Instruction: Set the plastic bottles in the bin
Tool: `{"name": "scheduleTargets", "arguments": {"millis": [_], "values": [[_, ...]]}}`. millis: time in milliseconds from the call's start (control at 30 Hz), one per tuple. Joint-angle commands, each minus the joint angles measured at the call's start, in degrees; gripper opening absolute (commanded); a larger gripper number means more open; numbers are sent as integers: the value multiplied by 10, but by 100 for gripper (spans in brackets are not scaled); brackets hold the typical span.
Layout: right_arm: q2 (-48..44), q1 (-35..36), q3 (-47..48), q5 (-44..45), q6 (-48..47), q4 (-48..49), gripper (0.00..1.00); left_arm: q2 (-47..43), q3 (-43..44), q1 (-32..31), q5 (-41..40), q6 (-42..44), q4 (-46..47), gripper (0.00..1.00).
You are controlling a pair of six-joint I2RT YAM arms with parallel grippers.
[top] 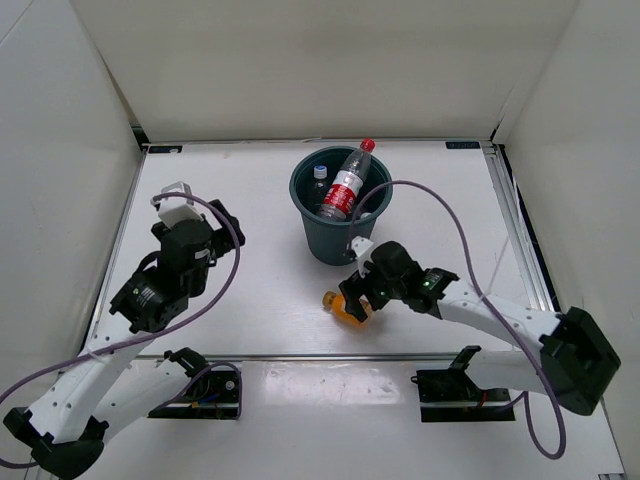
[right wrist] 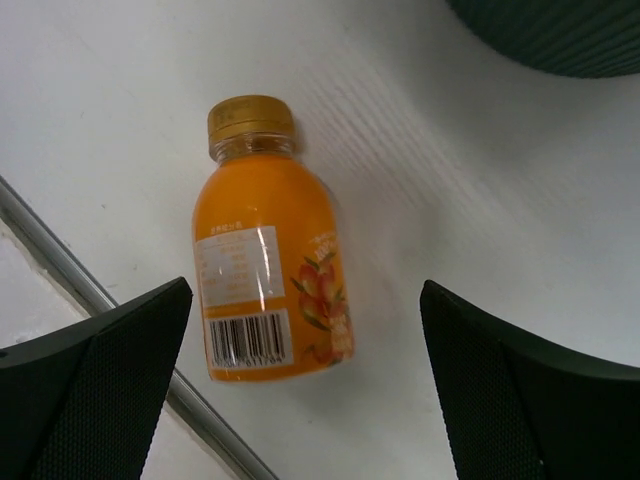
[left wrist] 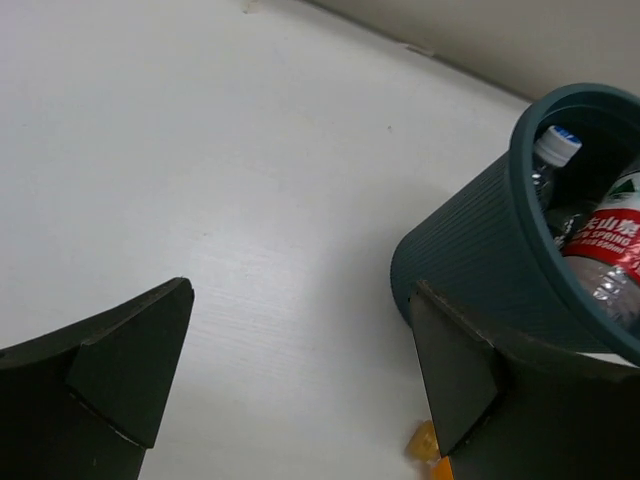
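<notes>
The teal-green bin (top: 312, 230) stands at the table's centre back. In it lean a clear bottle with a red cap and red-white label (top: 345, 188) and a blue-capped clear bottle (top: 319, 173); both also show in the left wrist view, label (left wrist: 610, 235) and blue cap (left wrist: 558, 145), inside the bin (left wrist: 470, 260). The other clear bottles are hidden. The squat orange bottle (right wrist: 268, 275) lies on its side on the table, near the front edge (top: 343, 305). My right gripper (right wrist: 305, 400) is open just above it, jaws to either side. My left gripper (left wrist: 300, 380) is open and empty, left of the bin.
A metal rail (right wrist: 60, 265) runs along the table's front edge, right beside the orange bottle. White walls enclose the table on three sides. Purple cables (top: 450, 225) loop over the table from both arms.
</notes>
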Motion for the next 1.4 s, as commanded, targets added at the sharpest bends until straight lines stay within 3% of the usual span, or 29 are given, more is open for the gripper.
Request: {"name": "scheduleTargets", "arguments": {"millis": [0, 233, 367, 400, 500, 633, 767, 867, 1067, 1267, 1367], "values": [[31, 20, -6, -22, -21, 77, 98, 0, 26, 2, -16, -22, -81, 100], [140, 20, 37, -75, -5, 46, 73, 5, 26, 2, -21, -22, -106, 100], [125, 25, 42, -80, 9, 8, 53, -6, 26, 2, -32, -22, -112, 100], [119, 25, 50, -80, 15, -20, 41, -6, 19, 2, -32, -22, -112, 100], [78, 25, 84, -80, 21, -77, 32, -19, 2, 2, -38, -29, -112, 100], [-29, 55, 189, -32, 40, -190, 24, -31, -20, 2, -45, -53, -112, 100], [-46, 32, 344, 52, 86, -234, 16, -37, -36, 2, -51, -80, -112, 100], [14, -19, 461, 97, 78, -241, 11, -32, -49, 2, -45, -80, -97, 100], [198, -111, 600, 107, 55, -241, 4, 18, -31, 2, -45, -60, -90, 100], [313, -127, 626, 127, 84, -273, 6, 36, 0, 2, -52, -42, -90, 100], [313, -127, 591, 120, 92, -289, 6, 36, 0, 2, -64, -52, -101, 100]]}}
